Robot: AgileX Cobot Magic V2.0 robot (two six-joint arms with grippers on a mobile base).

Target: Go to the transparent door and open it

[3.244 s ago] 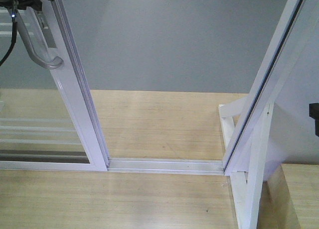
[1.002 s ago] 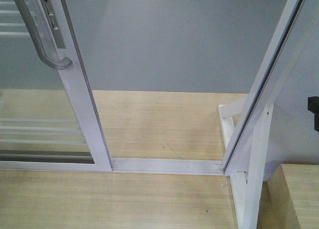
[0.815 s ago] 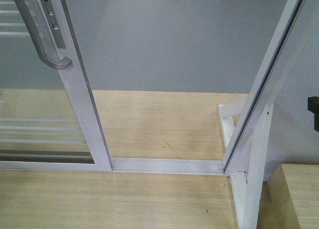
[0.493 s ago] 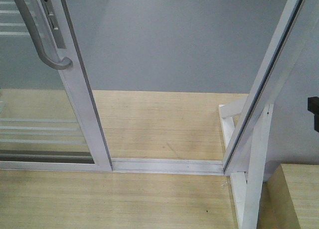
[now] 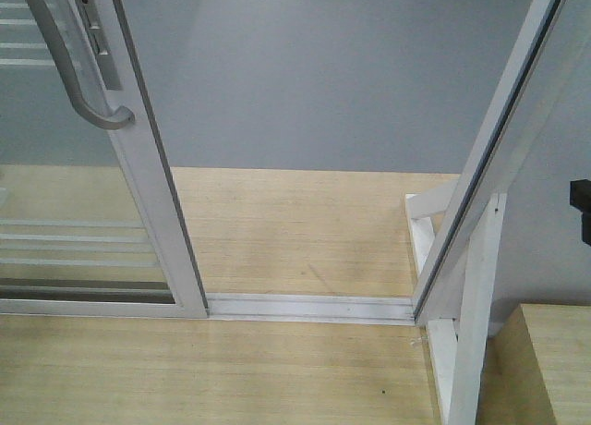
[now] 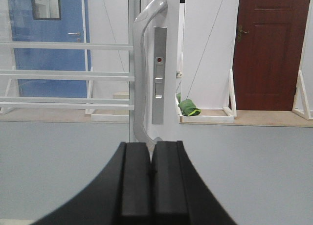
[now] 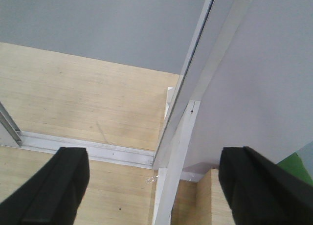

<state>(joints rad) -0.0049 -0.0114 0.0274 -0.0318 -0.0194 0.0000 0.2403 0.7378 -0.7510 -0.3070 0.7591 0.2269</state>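
Glass door (image 5: pixel 74 212) sat slid to the left side of the track (image 5: pixel 309 307), leaving a wide gap between its white stile and the fixed frame post (image 5: pixel 503 139) on the right. Judging by that gap, the opening looked essentially done; at most a bit more travel or a retreat was left.

Counts, largest first: one sliding glass door with thin white bars, one slanted frame post with a white brace under it, one floor track, one curved grey handle (image 5: pixel 69 60), one lock plate (image 6: pixel 159 76) beside the handle.

Left gripper (image 6: pixel 151 183): fingers were pressed together, nothing between them, sitting just below the bottom end of the handle in the wrist view. Whether they touched it, I couldn't tell.

Right gripper (image 7: pixel 151 178): fingers were spread wide, holding nothing, hanging over the track and the foot of the frame post, well apart from the door.

Door's own spot: left of the front view, handle at the top-left corner.
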